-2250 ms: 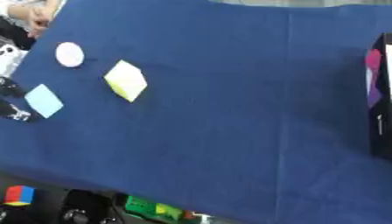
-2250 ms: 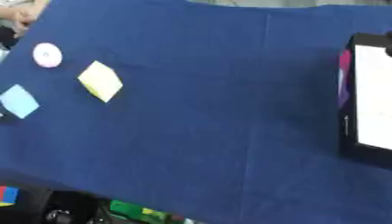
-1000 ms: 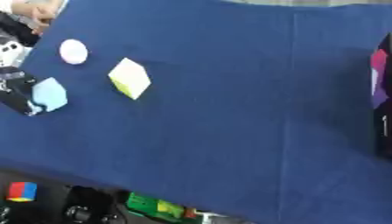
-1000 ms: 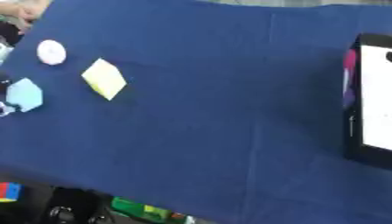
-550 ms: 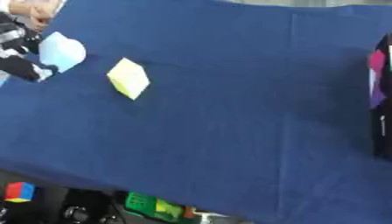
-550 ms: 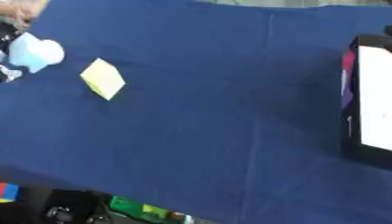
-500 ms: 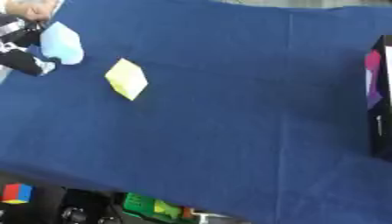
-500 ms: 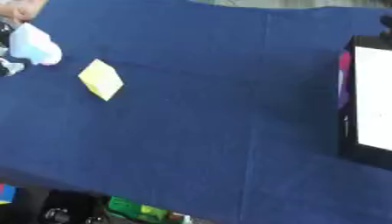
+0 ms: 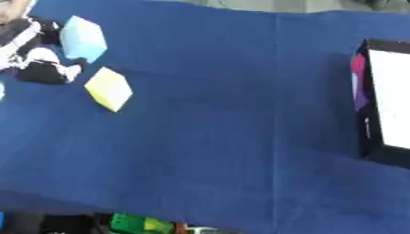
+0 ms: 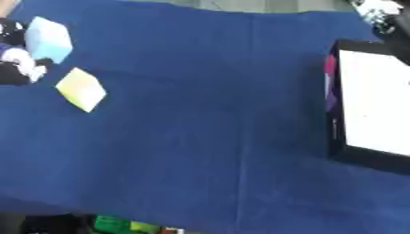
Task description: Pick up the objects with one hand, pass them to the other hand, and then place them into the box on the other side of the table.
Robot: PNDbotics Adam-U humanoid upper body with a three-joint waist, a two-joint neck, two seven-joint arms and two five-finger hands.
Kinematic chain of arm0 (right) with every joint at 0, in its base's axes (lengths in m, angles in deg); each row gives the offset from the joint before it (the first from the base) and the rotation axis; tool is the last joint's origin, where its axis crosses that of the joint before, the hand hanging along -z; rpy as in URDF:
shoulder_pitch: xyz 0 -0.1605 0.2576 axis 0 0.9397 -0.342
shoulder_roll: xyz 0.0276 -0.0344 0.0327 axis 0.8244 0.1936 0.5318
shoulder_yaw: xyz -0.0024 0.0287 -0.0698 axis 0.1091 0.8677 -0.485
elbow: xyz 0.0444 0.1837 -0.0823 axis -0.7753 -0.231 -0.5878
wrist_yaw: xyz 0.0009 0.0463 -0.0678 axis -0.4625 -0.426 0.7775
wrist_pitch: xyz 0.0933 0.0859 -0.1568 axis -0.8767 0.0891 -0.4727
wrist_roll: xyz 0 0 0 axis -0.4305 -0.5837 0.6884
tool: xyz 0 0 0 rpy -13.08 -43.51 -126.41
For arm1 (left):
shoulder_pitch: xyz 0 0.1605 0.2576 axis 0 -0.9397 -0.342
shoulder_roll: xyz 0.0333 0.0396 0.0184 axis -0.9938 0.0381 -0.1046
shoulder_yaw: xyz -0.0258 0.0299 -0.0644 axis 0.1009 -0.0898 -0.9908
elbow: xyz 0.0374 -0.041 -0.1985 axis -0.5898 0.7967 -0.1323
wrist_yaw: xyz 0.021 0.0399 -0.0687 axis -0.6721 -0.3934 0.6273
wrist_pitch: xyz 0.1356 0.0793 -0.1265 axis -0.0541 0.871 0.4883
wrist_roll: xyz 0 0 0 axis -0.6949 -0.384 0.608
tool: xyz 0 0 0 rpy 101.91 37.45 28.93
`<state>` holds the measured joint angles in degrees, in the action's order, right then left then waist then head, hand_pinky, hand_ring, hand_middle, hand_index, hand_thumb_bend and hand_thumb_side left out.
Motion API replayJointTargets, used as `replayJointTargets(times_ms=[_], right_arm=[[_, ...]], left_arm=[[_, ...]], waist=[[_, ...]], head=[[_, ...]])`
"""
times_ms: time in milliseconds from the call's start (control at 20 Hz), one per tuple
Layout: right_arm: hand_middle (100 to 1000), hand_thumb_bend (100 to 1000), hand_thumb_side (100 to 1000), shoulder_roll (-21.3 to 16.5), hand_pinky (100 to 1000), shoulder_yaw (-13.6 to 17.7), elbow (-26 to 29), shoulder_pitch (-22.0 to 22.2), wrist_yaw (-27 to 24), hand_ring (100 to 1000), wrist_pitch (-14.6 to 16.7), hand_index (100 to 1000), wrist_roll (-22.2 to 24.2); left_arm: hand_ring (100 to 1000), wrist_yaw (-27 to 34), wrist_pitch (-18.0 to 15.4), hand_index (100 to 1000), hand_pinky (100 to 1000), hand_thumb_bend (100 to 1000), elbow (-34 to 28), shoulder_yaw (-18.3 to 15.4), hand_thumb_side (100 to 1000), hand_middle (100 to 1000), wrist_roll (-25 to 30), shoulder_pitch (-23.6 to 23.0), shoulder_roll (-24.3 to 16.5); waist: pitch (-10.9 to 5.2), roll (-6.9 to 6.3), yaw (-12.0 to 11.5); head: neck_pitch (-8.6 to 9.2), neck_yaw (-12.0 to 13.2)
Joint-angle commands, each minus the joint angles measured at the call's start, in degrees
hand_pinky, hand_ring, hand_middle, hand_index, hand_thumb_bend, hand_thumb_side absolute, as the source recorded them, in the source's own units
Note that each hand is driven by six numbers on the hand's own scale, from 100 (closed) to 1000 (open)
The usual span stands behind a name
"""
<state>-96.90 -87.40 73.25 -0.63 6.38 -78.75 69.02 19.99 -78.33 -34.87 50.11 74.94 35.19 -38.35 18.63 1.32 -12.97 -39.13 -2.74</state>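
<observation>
My left hand point(image 9: 34, 64) is at the upper left, black with white patches, its fingers curled round a light blue block point(image 9: 83, 38) held above the blue tablecloth point(image 9: 224, 114). A yellow block point(image 9: 108, 88) lies on the cloth just below and right of that hand, apart from it. The black-rimmed box point(image 10: 335, 114) with a white inside stands at the right edge. A black and white shape at the top right corner looks like my right hand point(image 10: 391, 18); only a part of it shows.
A pale sliver point(image 9: 1, 91) shows at the left edge beside the yellow block. Green and yellow items point(image 9: 136, 225) lie below the table's near edge. Blue cloth stretches between the yellow block and the box.
My left hand closed on the light blue block, lifted it off the cloth and carried it up and slightly right. The yellow block stayed put. The camera has shifted.
</observation>
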Motion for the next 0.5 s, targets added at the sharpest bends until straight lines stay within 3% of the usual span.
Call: replayJointTargets(times_ms=[50,300,500], right_arm=[[1000,100,286,-1.1,974,-3.2,1.2,-3.5,3.8,1000,-0.7,1000,4.7],[1000,100,100,2.6,962,-8.6,-0.5,-9.0,14.3,1000,0.6,1000,12.7],[1000,100,100,6.1,955,-12.0,-2.9,-12.9,20.5,1000,2.3,1000,16.8]], left_arm=[[687,-3.5,-2.0,622,819,100,-1.8,-0.1,231,600,-2.5,0.0,3.1],[677,-8.8,-5.0,616,818,100,-3.2,-0.1,242,597,-6.9,-1.3,9.6],[666,-12.4,-7.1,611,815,100,-2.7,0.4,250,590,-9.1,-2.0,13.5]], waist=[[-1.82,0.01,0.2],[-1.93,0.6,1.0],[-2.02,0.88,1.4]], head=[[0.74,-0.3],[0.48,-0.2],[0.2,-0.3]])
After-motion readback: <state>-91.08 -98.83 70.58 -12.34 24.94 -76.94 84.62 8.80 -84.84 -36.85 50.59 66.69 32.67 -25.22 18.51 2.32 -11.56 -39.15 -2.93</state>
